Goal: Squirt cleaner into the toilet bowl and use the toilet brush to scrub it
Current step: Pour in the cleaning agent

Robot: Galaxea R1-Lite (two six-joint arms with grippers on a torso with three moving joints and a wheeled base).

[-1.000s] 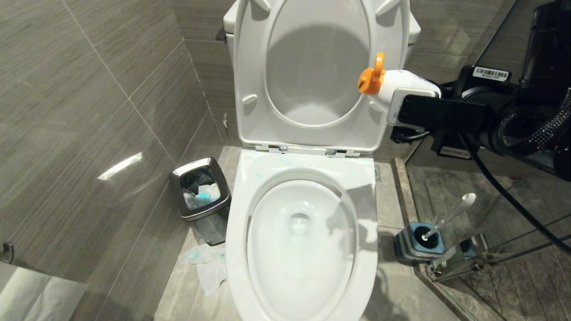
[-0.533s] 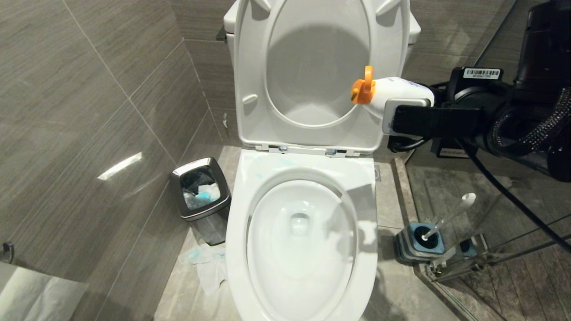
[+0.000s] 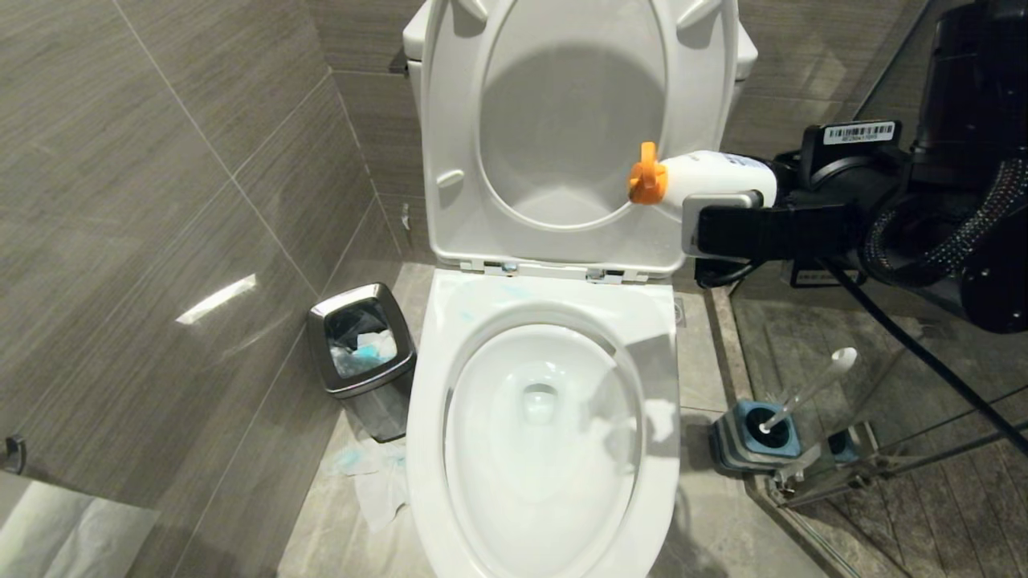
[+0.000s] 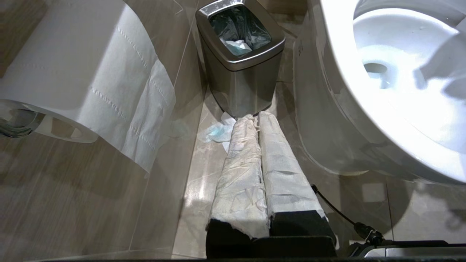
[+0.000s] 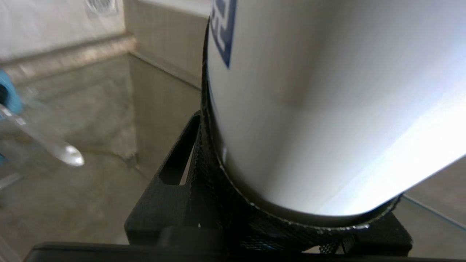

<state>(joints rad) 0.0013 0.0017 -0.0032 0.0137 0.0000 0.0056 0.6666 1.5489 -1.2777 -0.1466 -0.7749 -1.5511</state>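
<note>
The right tool (image 3: 723, 210) grips a white bottle (image 3: 711, 172), orange cap (image 3: 645, 174) level, above the bowl (image 3: 546, 433). The brush (image 3: 807, 389) stands in its holder (image 3: 751, 437). The left tool (image 4: 258, 120) is clenched near the bin (image 4: 240, 60).

The head camera looks steeply down onto the glossy white ceramic toilet bowl (image 3: 546, 449), which the low, floor-skimming left wrist camera shares, while the right wrist camera presses close against a white plastic bottle (image 5: 327, 109).
</note>
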